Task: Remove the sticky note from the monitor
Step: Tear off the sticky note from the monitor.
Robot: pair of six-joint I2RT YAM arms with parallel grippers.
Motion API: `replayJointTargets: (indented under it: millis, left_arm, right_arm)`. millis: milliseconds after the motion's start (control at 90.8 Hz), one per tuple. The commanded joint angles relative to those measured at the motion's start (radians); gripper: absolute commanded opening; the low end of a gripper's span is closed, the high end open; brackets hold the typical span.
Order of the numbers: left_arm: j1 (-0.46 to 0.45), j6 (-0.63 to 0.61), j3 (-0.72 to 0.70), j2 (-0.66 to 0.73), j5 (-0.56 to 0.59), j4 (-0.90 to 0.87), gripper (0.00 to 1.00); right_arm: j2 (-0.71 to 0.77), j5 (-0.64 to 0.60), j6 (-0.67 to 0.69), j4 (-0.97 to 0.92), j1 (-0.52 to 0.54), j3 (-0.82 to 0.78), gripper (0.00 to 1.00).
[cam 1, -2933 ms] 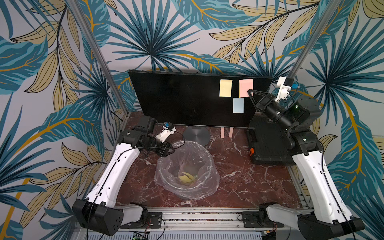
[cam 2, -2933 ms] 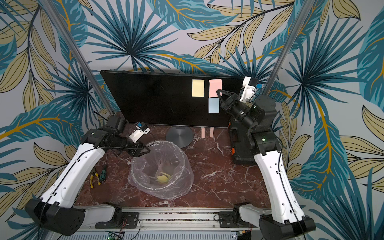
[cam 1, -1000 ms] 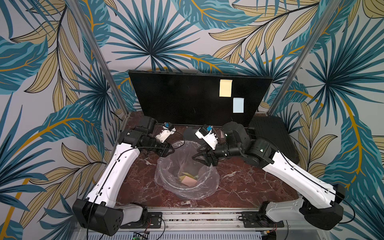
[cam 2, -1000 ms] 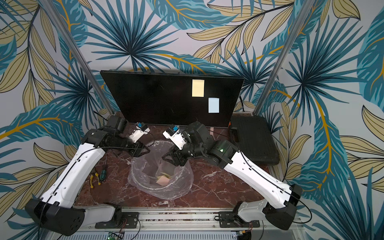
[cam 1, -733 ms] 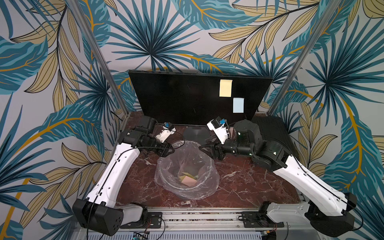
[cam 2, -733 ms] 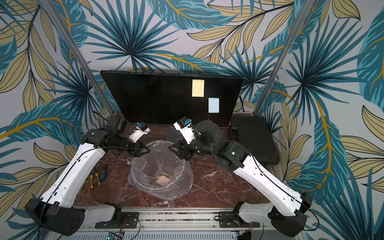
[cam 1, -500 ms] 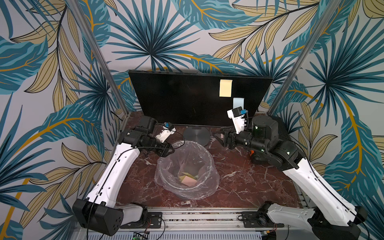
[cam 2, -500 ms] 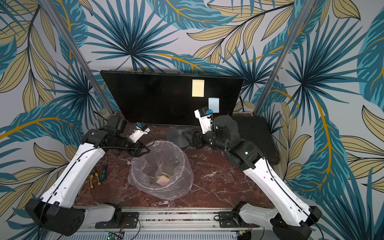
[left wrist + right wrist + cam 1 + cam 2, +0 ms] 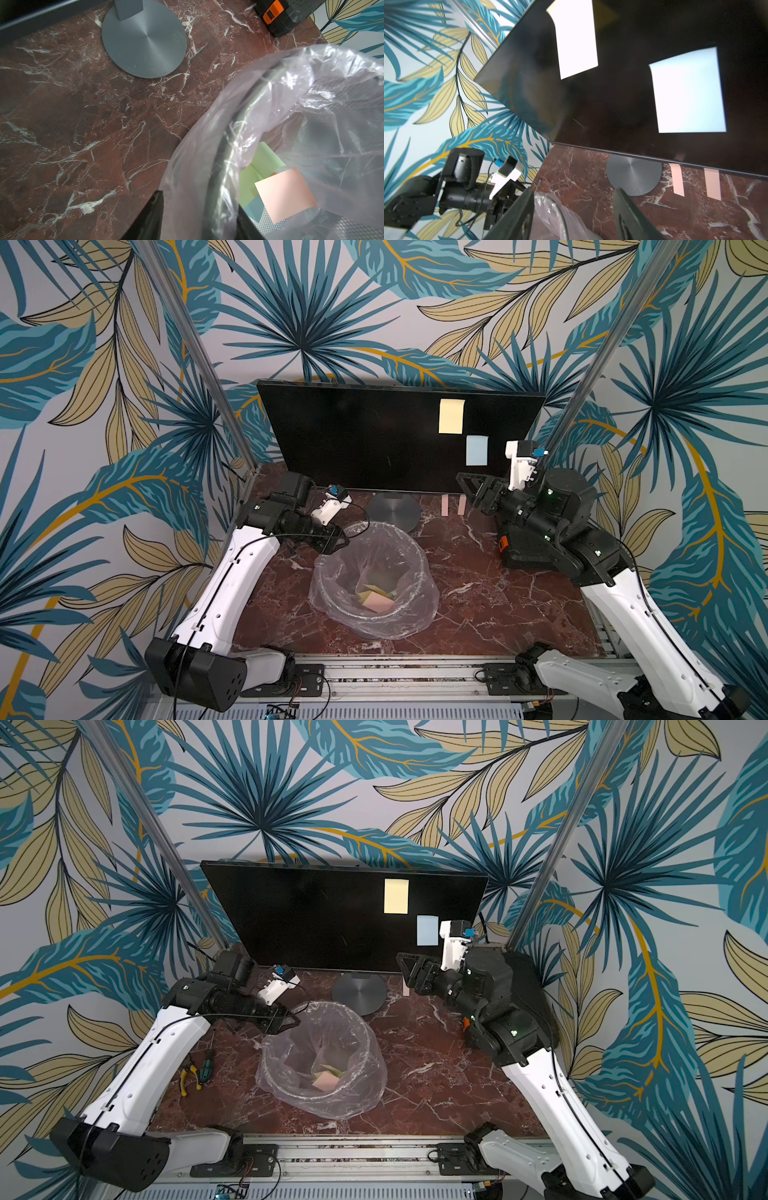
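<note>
The monitor (image 9: 374, 435) (image 9: 324, 915) stands at the back on its round grey base (image 9: 145, 39). A yellow sticky note (image 9: 451, 416) (image 9: 396, 896) and, lower right of it, a blue sticky note (image 9: 476, 450) (image 9: 687, 91) are stuck to the screen. My right gripper (image 9: 467, 485) (image 9: 574, 191) hangs open and empty just below the blue note, near the screen's bottom edge. My left gripper (image 9: 332, 541) (image 9: 199, 214) is part open astride the bag-lined rim (image 9: 228, 145) of the bin. A pink note (image 9: 285, 193) lies in the bin on green and blue ones.
A black case with an orange latch (image 9: 523, 547) sits at the right, under my right arm. Two pink strips (image 9: 453, 505) lie on the marble below the screen. Pliers and a screwdriver (image 9: 193, 1073) lie at the left. Metal posts flank the monitor.
The pink note has left the screen and lies in the bin. My right arm has swung from over the bin back up to the monitor's lower right, its jaws widening. The left arm has not moved.
</note>
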State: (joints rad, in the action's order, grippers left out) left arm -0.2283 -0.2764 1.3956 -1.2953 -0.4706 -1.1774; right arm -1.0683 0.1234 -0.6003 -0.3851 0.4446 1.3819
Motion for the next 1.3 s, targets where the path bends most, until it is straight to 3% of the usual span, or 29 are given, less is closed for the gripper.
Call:
replayJointTargets:
  millis: [0,319,1289]
  left_arm:
    - [-0.003,-0.004,-0.012,0.003,-0.002,0.011,0.49]
    - [-0.003,-0.004,-0.009,0.002,-0.001,0.008,0.49]
    - [-0.003,-0.004,-0.010,0.003,0.003,0.007,0.49]
  right_arm:
    - [-0.020,-0.009,-0.096,0.082,-0.026,0.023,0.65]
    - [-0.136,0.039,-0.122,0.115,-0.064,0.157,0.66]
    - [-0.359,0.156,-0.172,0.219,-0.126,0.307,0.61]
